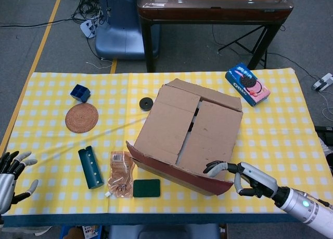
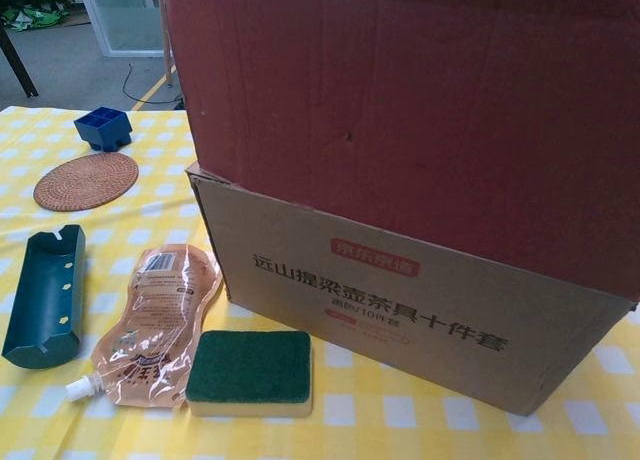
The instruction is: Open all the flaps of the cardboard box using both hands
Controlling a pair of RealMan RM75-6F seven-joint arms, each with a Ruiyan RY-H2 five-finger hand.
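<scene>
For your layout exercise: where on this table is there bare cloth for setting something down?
Free: right of the cardboard box, below the cookie pack; far-left strip beyond the woven coaster. Crowded: front-left, around the green tray, pouch and sponge.

Even, bright indoor light falls from overhead; shadows are soft and short, gathered just under the right hand (image 1: 248, 177) and the cardboard box (image 1: 190, 132) beside it. No glare. The head view is sharp; the chest view looks slightly soft up close.
</scene>
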